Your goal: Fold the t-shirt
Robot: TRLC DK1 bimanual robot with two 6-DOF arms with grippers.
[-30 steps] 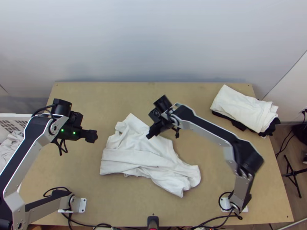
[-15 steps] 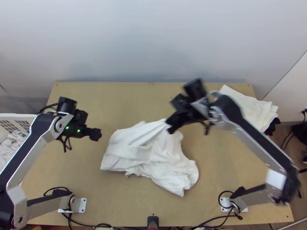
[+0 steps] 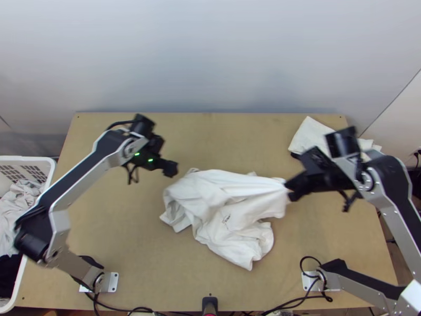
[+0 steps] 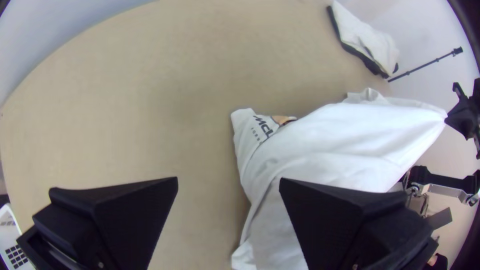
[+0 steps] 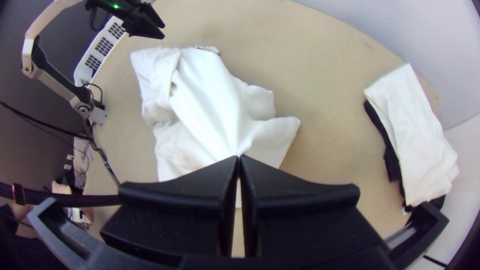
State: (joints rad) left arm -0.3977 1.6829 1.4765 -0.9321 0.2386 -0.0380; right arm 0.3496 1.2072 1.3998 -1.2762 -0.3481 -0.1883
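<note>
White t-shirt [image 3: 231,213] has been dragged toward the right arm's side, mid-table [image 3: 126,237]; bunched, one part drawn taut, clamped by the right gripper [image 5: 239,157]. Left gripper [image 4: 228,181], fingers apart and empty, has been brought nearer. Judged: cloth is being opened out; a second grip is probably needed before folding can be begun.

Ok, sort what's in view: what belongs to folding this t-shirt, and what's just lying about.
For the job:
white t-shirt, partly bunched
right end effector, shut on the t-shirt
left end effector, open beside it

Lying about:
folded white cloth, on black cloth
white basket, holding clothes
</note>
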